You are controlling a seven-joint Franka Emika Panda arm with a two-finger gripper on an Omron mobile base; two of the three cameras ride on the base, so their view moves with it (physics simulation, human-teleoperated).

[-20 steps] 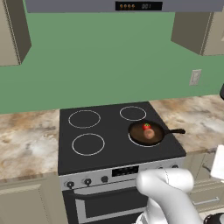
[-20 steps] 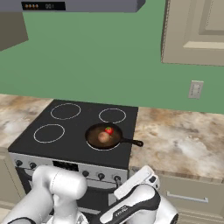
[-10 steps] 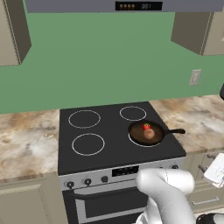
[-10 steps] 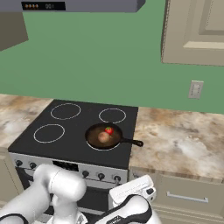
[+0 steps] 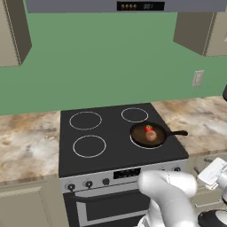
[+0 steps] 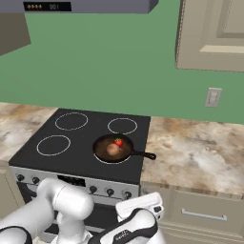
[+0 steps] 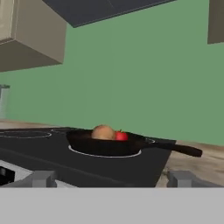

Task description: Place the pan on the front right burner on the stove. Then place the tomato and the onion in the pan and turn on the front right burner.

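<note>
Pan sits on the front right burner at the stove's front right corner, handle toward the right edge. We see the tomato and onion touching inside it. Our gripper hangs low before the stove's front edge, fingers apart, holding nothing.

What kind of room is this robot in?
It looks like a kitchen, a computer-drawn one. There is a black stove with ring burners and knobs, a pan on it holding a tomato and an onion, plus stone-patterned counters and cabinets.
</note>
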